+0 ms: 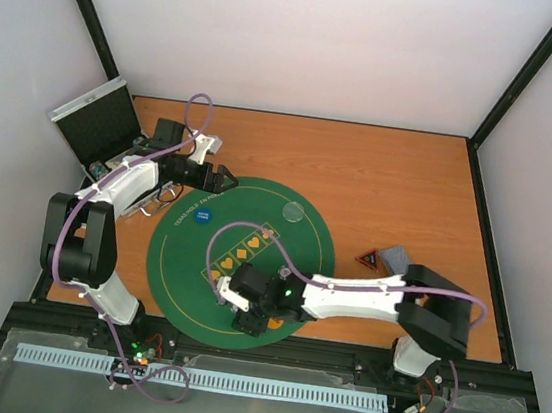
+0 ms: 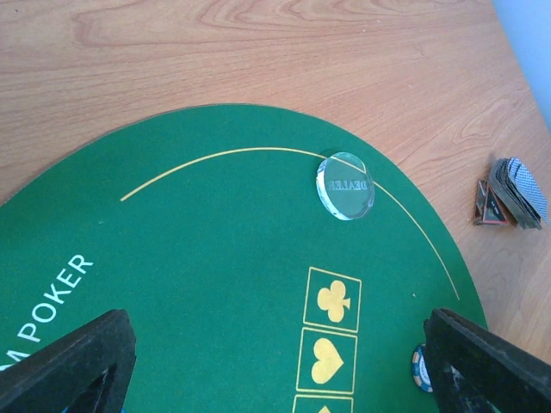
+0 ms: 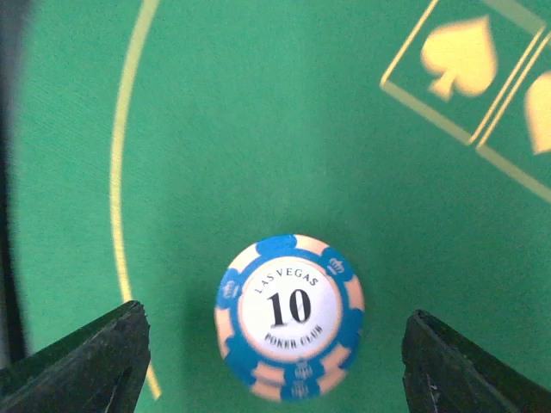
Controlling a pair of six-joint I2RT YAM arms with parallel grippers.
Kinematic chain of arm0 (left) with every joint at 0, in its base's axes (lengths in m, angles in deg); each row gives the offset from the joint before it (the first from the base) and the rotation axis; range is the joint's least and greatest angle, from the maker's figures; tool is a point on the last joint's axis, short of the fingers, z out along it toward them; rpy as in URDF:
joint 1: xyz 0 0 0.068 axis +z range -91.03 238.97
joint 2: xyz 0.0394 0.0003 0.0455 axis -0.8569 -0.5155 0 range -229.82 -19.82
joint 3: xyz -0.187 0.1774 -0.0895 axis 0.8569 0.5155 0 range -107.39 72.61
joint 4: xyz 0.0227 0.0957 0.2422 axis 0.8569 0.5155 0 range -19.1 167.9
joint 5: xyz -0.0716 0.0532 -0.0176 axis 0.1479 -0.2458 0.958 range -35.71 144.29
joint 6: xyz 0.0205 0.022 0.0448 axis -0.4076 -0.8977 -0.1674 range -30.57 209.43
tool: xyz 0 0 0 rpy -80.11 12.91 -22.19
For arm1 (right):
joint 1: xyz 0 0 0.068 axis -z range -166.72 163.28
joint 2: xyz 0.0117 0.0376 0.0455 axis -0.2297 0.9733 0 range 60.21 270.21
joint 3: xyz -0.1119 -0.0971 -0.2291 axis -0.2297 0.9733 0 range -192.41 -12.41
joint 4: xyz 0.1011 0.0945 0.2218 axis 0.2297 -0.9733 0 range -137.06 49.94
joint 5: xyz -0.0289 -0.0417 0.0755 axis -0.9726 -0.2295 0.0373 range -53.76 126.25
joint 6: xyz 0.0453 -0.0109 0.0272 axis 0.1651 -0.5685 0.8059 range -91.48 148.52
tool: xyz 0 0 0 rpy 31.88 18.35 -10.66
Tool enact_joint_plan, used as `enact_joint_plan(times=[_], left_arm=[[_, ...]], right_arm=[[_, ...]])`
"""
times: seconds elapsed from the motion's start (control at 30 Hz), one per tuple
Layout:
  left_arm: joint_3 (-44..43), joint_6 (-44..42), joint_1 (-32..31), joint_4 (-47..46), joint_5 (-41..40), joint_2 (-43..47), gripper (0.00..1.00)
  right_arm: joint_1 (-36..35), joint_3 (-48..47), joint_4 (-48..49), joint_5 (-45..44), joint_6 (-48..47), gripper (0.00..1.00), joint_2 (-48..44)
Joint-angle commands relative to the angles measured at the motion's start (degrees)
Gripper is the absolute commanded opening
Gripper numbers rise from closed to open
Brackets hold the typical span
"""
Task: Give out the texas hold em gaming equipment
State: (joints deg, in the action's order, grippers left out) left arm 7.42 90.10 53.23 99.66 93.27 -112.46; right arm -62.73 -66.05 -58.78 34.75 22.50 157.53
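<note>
One blue-and-cream round poker chip [image 3: 289, 317] lies placed inside the wide right claw [image 3: 271, 344] — left claw [image 2: 277, 331] wide, empty; the blue-backed card stack [image 2: 518, 191] beyond it looks undealt.

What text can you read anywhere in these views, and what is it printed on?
"LAS VEGAS", "10", "POKER CLUB": on the blue and cream chip.
"DEALER": on the clear disc.
"POKER": on the green mat; the word before it is cut off at the picture's edge.
Blue disc: white lettering, too small to read.
</note>
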Motion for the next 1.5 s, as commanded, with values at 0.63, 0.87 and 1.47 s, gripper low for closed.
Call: enact_joint_plan(times=[0.63, 0.87, 1.47], left_arm=[[-0.4, -1.8, 0.0, -1.0, -1.7, 2.3, 0.93], [-0.5, -2.0, 0.0, -1.0, -1.5, 2.0, 0.92], [-0.7, -2.0, 0.0, -0.8, -1.6, 1.9, 0.93]], right_arm=[[22.0, -10.7, -17.0, -7.2, 11.7, 0.50, 2.0], [21.7, -11.4, -17.2, -4.7, 10.0, 0.37, 7.5], [19.4, -4.6, -23.5, -0.3, 12.1, 0.26, 2.3]])
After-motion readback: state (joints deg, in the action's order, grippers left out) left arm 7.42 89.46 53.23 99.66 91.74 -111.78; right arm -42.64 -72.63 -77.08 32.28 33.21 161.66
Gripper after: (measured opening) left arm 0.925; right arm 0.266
